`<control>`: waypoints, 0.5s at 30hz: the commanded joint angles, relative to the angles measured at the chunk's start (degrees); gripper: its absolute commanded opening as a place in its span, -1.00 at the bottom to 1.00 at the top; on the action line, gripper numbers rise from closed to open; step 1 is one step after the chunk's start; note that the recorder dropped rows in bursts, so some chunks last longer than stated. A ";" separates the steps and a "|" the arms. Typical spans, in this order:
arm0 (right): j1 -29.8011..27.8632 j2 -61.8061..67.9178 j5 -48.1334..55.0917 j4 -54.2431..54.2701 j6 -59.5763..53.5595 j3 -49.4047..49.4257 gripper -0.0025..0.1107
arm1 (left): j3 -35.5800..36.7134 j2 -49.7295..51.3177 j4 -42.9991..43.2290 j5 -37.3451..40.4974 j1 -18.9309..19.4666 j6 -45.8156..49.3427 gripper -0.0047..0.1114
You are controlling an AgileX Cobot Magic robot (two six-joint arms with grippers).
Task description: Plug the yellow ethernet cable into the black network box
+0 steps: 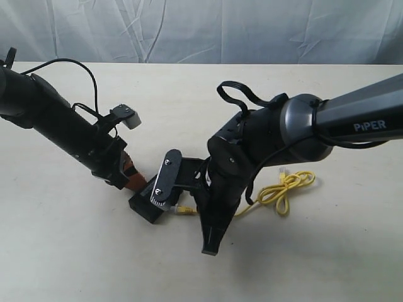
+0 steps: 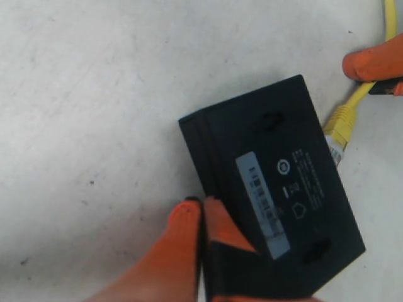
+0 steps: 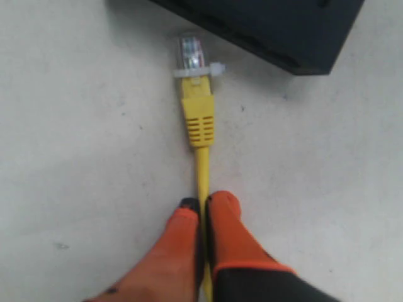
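Observation:
The black network box (image 2: pixel 277 189) lies flat on the pale table, label side up; in the exterior view the box (image 1: pixel 150 206) sits between the two arms. My left gripper (image 2: pixel 201 204) is shut, its orange fingers (image 2: pixel 186 220) pressed against the box's long side with nothing between them. My right gripper (image 3: pixel 203 201) is shut on the yellow ethernet cable (image 3: pixel 201 167) just behind the yellow boot. The clear plug (image 3: pixel 191 53) points at the box's edge (image 3: pixel 271 31) and stops a short gap away from it. The same plug (image 2: pixel 340 129) lies beside the box's right side.
The rest of the cable lies in loose loops (image 1: pixel 286 189) on the table to the right of the right arm (image 1: pixel 296 126). A black part of that arm (image 1: pixel 214 233) reaches down toward the front. A white cloth (image 1: pixel 201 28) hangs behind the table.

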 commanded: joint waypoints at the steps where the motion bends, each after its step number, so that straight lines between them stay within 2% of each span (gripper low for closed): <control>1: -0.09 -0.49 0.49 -0.60 -0.60 -0.12 -0.97 | -0.22 0.39 1.00 0.24 -0.55 0.09 -0.92; 15: -0.09 -1.64 -1.41 -0.60 -0.60 -0.12 -0.97 | -0.22 0.39 0.99 0.46 -0.55 0.09 -0.92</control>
